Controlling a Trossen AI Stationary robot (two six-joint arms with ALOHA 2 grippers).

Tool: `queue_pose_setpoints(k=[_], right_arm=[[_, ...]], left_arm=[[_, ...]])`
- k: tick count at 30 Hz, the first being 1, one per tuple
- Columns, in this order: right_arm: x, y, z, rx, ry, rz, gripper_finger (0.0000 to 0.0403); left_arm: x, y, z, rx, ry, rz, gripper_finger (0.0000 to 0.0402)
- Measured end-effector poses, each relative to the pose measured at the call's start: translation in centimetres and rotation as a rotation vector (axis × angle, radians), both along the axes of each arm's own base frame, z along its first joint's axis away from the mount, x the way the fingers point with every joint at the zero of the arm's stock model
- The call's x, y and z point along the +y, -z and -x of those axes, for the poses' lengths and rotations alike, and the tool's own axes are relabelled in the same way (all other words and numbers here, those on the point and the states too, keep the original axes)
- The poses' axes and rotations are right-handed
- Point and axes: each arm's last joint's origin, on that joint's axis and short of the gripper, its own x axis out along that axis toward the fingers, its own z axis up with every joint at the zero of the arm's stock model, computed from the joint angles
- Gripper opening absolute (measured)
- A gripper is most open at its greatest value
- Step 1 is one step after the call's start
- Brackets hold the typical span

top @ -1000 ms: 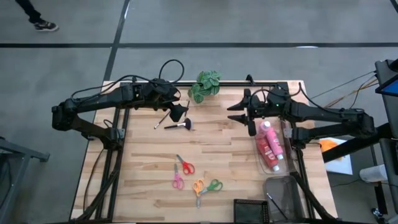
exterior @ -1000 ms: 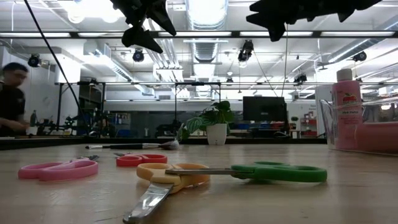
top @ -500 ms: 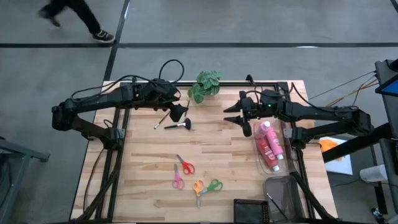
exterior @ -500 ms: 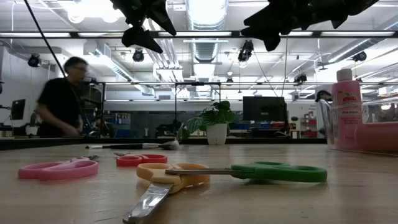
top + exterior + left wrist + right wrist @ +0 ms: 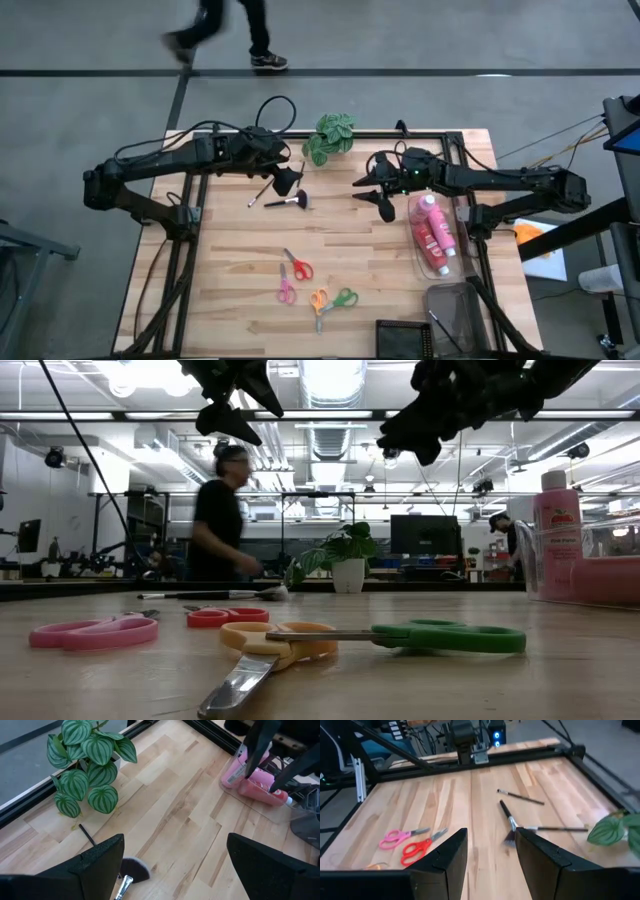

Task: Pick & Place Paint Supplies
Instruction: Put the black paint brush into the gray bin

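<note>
Three dark-handled brushes lie flat on the wooden table: a fan-tipped brush, a thin brush and another brush nearer the plant. My left gripper hangs open above them, holding nothing. My right gripper is open too, in the air to the right of the brushes with its fingers pointing at them. The red and pink bottles lie in a clear tray at the table's right edge.
A green leafy plant in a white pot stands at the far edge. Several scissors lie near the front middle. A dark holder and a clear bin sit at the front right. A person walks behind the table.
My right gripper has moved toward the table's left and come down, away from the bottle tray and closer to the brushes, tipping a little further downward. Its fingers keep the same gap. A person has walked across behind the table.
</note>
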Motion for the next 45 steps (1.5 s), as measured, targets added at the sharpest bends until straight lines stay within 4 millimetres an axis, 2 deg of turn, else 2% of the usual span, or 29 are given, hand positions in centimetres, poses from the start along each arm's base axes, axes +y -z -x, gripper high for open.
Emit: queue_pose_setpoints(k=[18, 25, 31, 36, 38, 41, 45], right_arm=[[-0.3, 2.0, -1.1, 0.083, 0.006, -0.036, 0.0162], [-0.4, 3.0, -1.7, 0.121, 0.006, -0.045, 0.0162], [-0.6, 4.5, -2.3, 0.177, 0.006, -0.059, 0.0162], [-0.7, 6.1, -2.9, 0.238, 0.005, -0.07, 0.0162], [-0.8, 6.9, -3.1, 0.266, -0.018, -0.038, 0.0162], [-0.6, 7.9, -3.3, 0.285, -0.156, 0.018, 0.0162], [-0.7, 8.4, -3.3, 0.277, -0.233, -0.051, 0.0162]], left_arm=[[0.0, 0.0, 0.0, 0.0, 0.0, 0.0, 0.0356], [0.2, -0.6, -0.4, -0.072, -0.013, -0.022, 0.0356], [0.0, -0.6, -0.2, -0.083, -0.013, 0.034, 0.0356], [-0.3, -0.1, 0.2, -0.004, 0.058, 0.044, 0.0356], [-0.4, 0.1, 0.4, 0.026, 0.059, 0.051, 0.0356], [-0.3, 0.2, 0.5, 0.039, 0.058, 0.054, 0.0356], [-0.3, 0.2, 0.5, 0.034, 0.058, 0.051, 0.0356]])
